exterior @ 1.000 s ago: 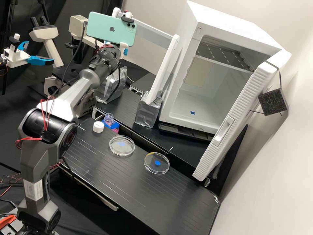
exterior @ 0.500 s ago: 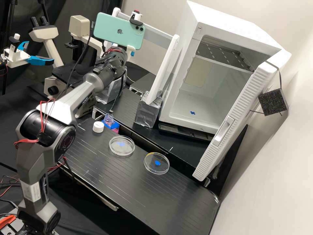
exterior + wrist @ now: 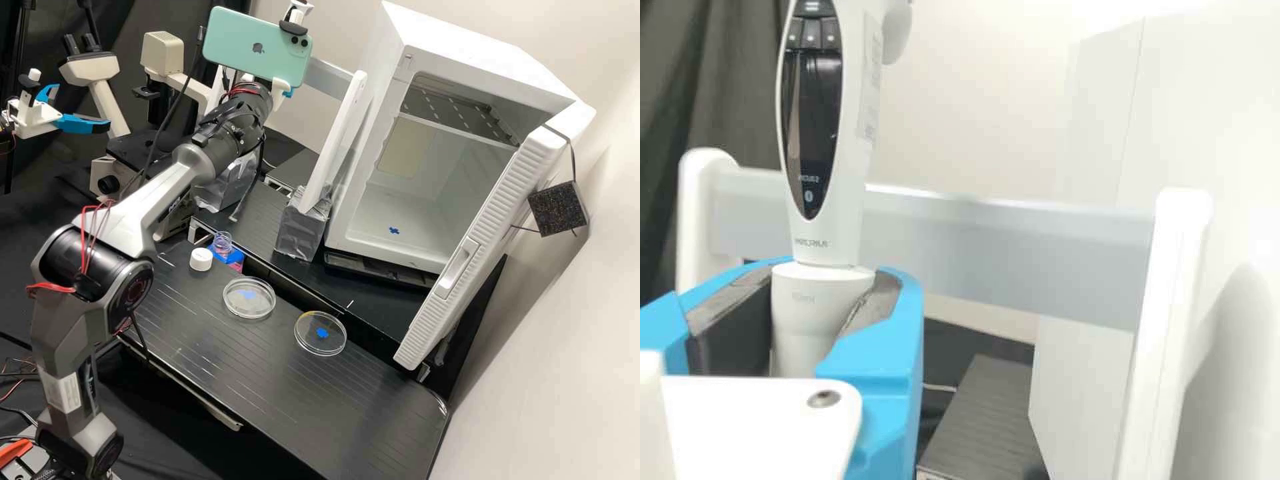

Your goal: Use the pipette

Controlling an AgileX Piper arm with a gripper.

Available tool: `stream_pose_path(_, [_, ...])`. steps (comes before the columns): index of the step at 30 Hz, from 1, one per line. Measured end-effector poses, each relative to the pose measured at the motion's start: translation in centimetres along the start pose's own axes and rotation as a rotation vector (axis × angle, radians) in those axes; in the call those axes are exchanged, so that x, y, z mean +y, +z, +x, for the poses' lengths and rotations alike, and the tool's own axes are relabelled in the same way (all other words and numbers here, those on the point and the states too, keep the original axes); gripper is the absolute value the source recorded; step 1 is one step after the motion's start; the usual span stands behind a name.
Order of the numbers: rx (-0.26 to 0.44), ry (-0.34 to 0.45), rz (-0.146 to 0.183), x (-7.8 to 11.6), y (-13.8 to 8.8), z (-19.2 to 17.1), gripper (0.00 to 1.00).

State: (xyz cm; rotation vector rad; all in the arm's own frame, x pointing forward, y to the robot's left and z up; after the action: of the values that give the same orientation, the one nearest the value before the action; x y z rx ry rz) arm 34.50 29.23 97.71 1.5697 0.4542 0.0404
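The gripper (image 3: 810, 312) has its two blue fingers closed around the pipette's lower grip, and the pipette (image 3: 856, 140) stands roughly upright between the black pads (image 3: 733, 312), beside the rack's grey crossbar (image 3: 1010, 255); whether a tip is fitted I cannot tell. From left to right across the bench in the high view: the white cap (image 3: 201, 259) lies off the bottle, just beside it; the open bottle (image 3: 223, 247) sits in a blue holder (image 3: 235, 256); next comes one clear dish (image 3: 249, 308), then a second dish (image 3: 320, 345) near it; farther right the incubator (image 3: 497, 70) stands with its door (image 3: 480, 250) open.

I judge the step in hand to be carrying the pipette between rack and bench; the next move probably calls for keeping it upright, hanging it on the rack's crossbar, then letting go; a tilted approach could knock the rack.
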Motion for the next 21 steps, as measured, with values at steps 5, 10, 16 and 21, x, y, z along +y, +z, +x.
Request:
stream_pose_path(5, [-0.047, -0.037, 0.003, -0.7, 1.2, 1.3, 0.0])
stream_pose_path(10, [-0.064, -0.058, 0.023, -1.1, 1.7, 1.7, 0.0])
stream_pose_path(16, [-0.064, -0.062, 0.021, -1.2, 1.8, 1.9, 0.0])
stream_pose_path(21, [-0.066, -0.074, 0.02, -1.6, 1.6, 2.2, 0.0])
